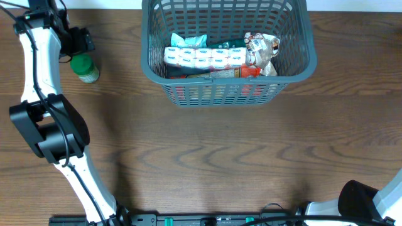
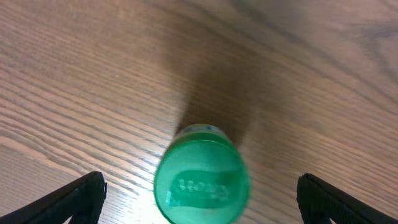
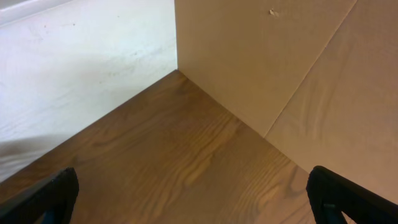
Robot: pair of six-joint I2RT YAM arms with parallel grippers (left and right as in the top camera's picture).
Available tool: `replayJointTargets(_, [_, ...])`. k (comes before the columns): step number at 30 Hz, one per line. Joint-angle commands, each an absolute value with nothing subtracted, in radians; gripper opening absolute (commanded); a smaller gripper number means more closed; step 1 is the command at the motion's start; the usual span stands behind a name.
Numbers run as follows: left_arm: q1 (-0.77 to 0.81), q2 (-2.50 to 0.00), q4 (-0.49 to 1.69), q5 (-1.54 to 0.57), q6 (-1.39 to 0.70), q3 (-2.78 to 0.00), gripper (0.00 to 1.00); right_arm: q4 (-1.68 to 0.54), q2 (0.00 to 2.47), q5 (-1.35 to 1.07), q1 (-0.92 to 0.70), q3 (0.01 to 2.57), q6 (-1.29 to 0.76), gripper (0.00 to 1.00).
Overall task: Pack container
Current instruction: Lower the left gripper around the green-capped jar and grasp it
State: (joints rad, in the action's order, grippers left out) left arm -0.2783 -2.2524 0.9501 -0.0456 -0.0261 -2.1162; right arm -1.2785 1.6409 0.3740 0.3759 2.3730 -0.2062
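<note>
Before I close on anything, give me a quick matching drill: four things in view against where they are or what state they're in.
Things:
1. green-capped jar
2. container
3. left gripper
4. right gripper

Places or states:
A. already has packets inside
B. open, only bare wood beneath
C. standing on the table, left of the basket in the overhead view
D. open, fingers either side of the green cap, not touching

Pairs: 1-C, 2-A, 3-D, 4-B

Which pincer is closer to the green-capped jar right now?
Left. The left pincer hangs open right over the green-capped jar, a finger on either side. The right pincer is off at the opposite corner of the table, far from it.
</note>
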Motion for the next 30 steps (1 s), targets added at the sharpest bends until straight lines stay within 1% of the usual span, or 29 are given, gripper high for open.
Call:
replayJointTargets(1, [-0.293,-2.304,0.955,-0.034,-0.032,-2.124,0.96,-1.279,1.640,0.381,0.378,2.372,-0.224,0.99])
replayJointTargets(15, [-0.284,-2.355,0.918,-0.045,-0.031,-2.124,0.96,-1.279,1.640,0.381,0.378,2.372,-0.224,0.99])
replayJointTargets(30, [-0.248,-2.434,0.926,-0.043,-0.032,-2.122,0.96,-1.279,1.640,0.381,0.378,2.372,-0.224,0.99])
